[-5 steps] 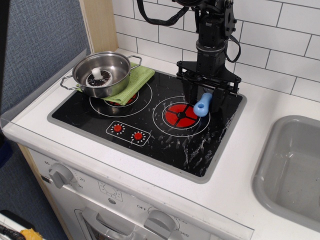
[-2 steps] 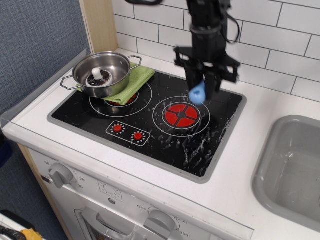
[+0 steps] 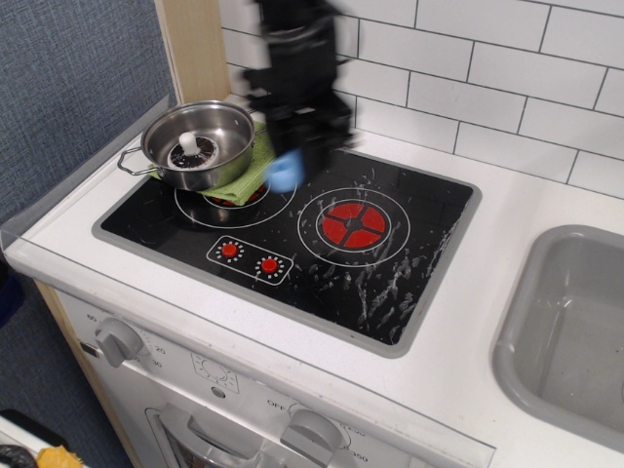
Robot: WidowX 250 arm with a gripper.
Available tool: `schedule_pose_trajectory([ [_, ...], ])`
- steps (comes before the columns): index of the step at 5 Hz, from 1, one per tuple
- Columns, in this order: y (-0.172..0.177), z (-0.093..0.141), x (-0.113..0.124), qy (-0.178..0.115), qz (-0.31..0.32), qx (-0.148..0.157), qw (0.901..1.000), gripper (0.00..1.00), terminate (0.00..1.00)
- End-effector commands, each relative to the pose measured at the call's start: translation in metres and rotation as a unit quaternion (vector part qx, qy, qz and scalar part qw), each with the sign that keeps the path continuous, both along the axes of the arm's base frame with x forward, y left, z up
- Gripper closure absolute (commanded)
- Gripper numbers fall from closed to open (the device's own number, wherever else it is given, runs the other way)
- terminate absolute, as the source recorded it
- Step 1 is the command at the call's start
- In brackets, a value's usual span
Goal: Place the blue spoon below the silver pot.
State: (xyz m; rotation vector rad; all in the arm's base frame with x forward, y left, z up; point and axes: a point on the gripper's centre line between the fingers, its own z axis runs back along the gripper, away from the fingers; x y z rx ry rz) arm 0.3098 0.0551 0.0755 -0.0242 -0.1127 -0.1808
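The silver pot (image 3: 198,144) stands on a green cloth (image 3: 255,161) over the left burner, with a white knobbed piece inside. My gripper (image 3: 289,156) is blurred by motion, above the stove just right of the pot. It is shut on the blue spoon (image 3: 283,174), whose light-blue handle end hangs below the fingers. The spoon's bowl is hidden in the gripper. The spoon is held in the air, above the cloth's right edge.
The black stove top (image 3: 370,283) has a red right burner (image 3: 353,224) and two small red dials (image 3: 249,257) at the front left. A grey sink basin (image 3: 575,331) lies at the right. A tiled wall runs behind; a wooden post stands at the back left.
My gripper has lifted the blue spoon off the right burner and carried it left, from the stove's back right to beside the pot. The pot and cloth have not moved.
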Motion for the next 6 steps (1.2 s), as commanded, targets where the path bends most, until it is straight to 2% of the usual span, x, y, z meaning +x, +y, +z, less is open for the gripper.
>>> schedule_pose_trajectory([
  [1, 0.079, -0.011, -0.063, -0.009, 0.047, 0.042, 0.9979, 1.0, 0.0],
  [2, 0.09, -0.021, -0.065, -0.012, 0.057, 0.052, 0.997, 1.0, 0.0],
  [3, 0.095, -0.036, -0.058, -0.003, 0.06, 0.061, 0.9963, 1.0, 0.0],
  [4, 0.1, -0.051, -0.056, 0.024, 0.074, 0.076, 0.9941, 1.0, 0.0],
  [5, 0.102, -0.06, -0.059, 0.04, 0.085, 0.076, 0.9927, 1.0, 0.0],
  [6, 0.102, -0.059, -0.061, 0.045, 0.092, 0.075, 0.9919, 0.0, 0.0],
])
